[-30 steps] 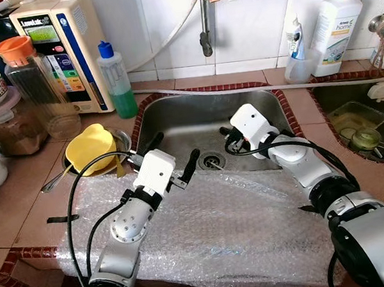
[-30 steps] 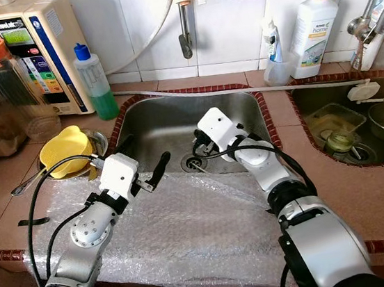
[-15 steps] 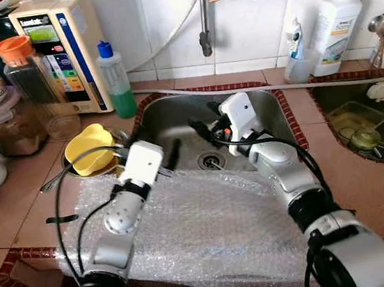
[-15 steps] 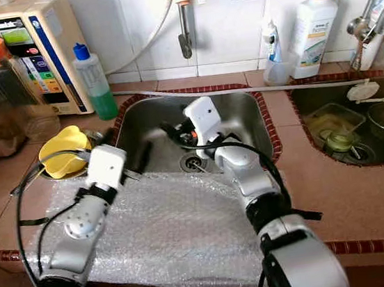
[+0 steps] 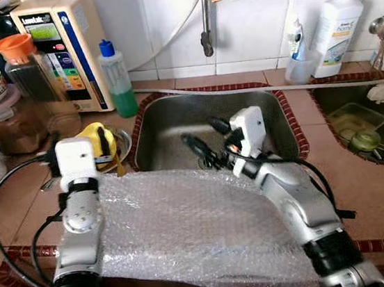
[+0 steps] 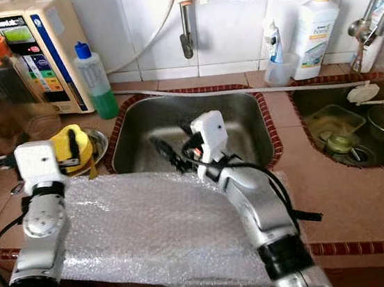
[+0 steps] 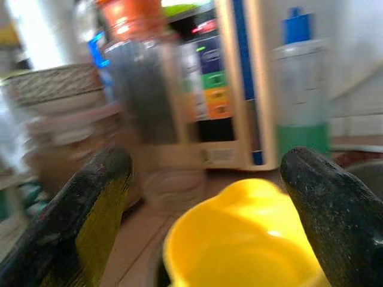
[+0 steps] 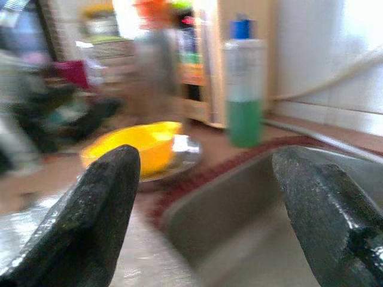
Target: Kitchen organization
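L pincer point(image 7: 203, 197) spread wide round yellow bowl point(image 5: 98, 142), prob to grab it; R pincer point(image 5: 204, 142) also spread, over sink point(image 5: 175, 117).

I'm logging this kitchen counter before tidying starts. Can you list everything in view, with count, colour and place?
Bubble wrap: one clear sheet, on the counter's front, edge over the sink.
Sink: one, steel, centre.
Second sink: one, at the right, holding dishes.
Yellow bowl: one, on a steel plate left of the sink.
Green bottle: one, blue cap, behind the bowl.
Water filter: one, cream, by the wall.
Jars: several, far left.
White bottle: one, yellow cap, back right.
Left gripper: open, at the yellow bowl.
Right gripper: open, over the sink.
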You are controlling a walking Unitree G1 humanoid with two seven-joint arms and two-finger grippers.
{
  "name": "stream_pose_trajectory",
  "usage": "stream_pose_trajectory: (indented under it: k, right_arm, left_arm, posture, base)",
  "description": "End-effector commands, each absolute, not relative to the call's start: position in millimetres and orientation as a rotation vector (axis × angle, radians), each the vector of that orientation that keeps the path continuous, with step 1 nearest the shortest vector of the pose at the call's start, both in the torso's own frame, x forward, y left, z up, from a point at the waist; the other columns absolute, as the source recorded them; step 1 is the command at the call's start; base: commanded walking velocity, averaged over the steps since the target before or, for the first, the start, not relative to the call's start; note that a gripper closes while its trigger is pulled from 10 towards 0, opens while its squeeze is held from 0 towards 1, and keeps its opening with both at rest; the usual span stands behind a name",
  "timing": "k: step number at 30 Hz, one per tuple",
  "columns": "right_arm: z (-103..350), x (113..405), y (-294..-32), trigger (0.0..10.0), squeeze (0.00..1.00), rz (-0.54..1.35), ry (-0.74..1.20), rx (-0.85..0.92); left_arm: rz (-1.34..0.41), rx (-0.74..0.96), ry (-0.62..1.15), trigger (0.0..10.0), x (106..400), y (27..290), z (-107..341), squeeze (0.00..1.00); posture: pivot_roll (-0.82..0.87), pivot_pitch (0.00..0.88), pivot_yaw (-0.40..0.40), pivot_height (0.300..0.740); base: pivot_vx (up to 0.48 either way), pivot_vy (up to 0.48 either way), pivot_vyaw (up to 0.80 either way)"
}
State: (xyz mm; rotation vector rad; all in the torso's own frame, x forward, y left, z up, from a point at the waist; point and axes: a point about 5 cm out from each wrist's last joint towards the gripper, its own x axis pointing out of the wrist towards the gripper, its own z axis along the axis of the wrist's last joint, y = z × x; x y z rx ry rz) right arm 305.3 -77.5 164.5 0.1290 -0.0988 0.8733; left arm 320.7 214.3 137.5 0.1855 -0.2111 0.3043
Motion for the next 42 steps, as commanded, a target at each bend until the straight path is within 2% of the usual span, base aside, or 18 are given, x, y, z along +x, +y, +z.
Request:
stream_pose_trajectory:
  k: [1, 8, 14, 15, 16, 17, 18, 19, 24, 34, 35, 42]
  right_arm:
    - [170.5, 298.4, -73.9, 10.0, 1.0, 0.937, -0.103, 0.136]
    - [170.7, 284.4, -77.9, 10.0, 1.0, 0.967, -0.04, 0.15]
    - [161.6, 266.3, -68.7, 10.0, 1.0, 1.072, 0.028, 0.121]
    - [161.8, 264.8, -68.4, 10.0, 0.75, 1.084, 0.034, 0.125]
    - [161.8, 264.8, -68.4, 10.0, 0.75, 1.084, 0.034, 0.125]
    - [162.3, 263.8, -68.2, 10.0, 0.4, 1.091, 0.039, 0.129]
    - [162.3, 263.8, -68.2, 10.0, 0.4, 1.091, 0.039, 0.129]
    - [163.1, 262.6, -67.8, 10.0, 0.05, 1.101, 0.045, 0.133]
    - [164.1, 260.4, -67.8, 10.0, 0.03, 1.116, 0.06, 0.13]
    - [166.2, 261.4, -68.2, 10.0, 0.03, 1.104, 0.061, 0.12]
    - [166.3, 261.6, -68.2, 10.0, 0.03, 1.101, 0.061, 0.119]
    - [165.6, 262.0, -68.6, 10.0, 0.03, 1.09, 0.063, 0.118]
  left_arm:
    - [0.35, 0.172, -0.187, 10.0, 322.5, 222.5, 136.5, 1.0]
    - [0.462, 0.155, -0.128, 10.0, 318.7, 247.4, 133.0, 1.0]
    - [0.508, 0.175, -0.082, 10.0, 312.5, 252.4, 123.6, 1.0]
    - [0.53, 0.167, -0.065, 10.0, 311.2, 254.1, 121.1, 1.0]
    - [0.53, 0.167, -0.065, 10.0, 311.2, 254.1, 121.1, 1.0]
    - [0.546, 0.152, -0.049, 10.0, 310.1, 255.6, 118.5, 0.09]
    - [0.546, 0.152, -0.049, 10.0, 310.1, 255.6, 118.5, 0.09]
    - [0.558, 0.133, -0.024, 10.0, 308.4, 256.8, 114.4, 0.0]
    - [0.59, -0.011, 0.094, 10.0, 304.6, 258.4, 97.3, 0.0]
    - [0.545, -0.148, 0.116, 10.0, 312.8, 254.0, 97.5, 0.0]
    - [0.541, -0.162, 0.109, 0.0, 313.4, 253.3, 98.5, 0.0]
    - [0.537, -0.207, 0.097, 0.0, 314.8, 250.9, 100.3, 0.0]
  posture:
    - [0.05, 0.0, 0.048, 0.74]
    - [0.05, 0.0, 0.054, 0.74]
    - [0.05, 0.0, 0.05, 0.74]
    - [0.05, 0.0, 0.049, 0.74]
    - [0.05, 0.0, 0.049, 0.74]
    - [0.05, 0.0, 0.049, 0.74]
    - [0.05, 0.0, 0.049, 0.74]
    - [0.05, 0.0, 0.046, 0.74]
    - [0.05, 0.0, 0.047, 0.74]
    - [0.05, 0.0, 0.053, 0.74]
    - [0.05, 0.0, 0.054, 0.74]
    - [0.04, 0.0, 0.055, 0.74]
  base:
    - [0.0, 0.0, 0.0]
    - [0.0, 0.0, 0.0]
    - [0.0, 0.0, 0.0]
    - [0.0, 0.0, 0.0]
    - [0.0, 0.0, 0.0]
    - [0.0, 0.0, 0.0]
    - [0.0, 0.0, 0.0]
    - [0.0, 0.0, 0.0]
    - [0.0, 0.0, 0.0]
    - [0.0, 0.0, 0.0]
    - [0.0, 0.0, 0.0]
    - [0.0, 0.0, 0.0]
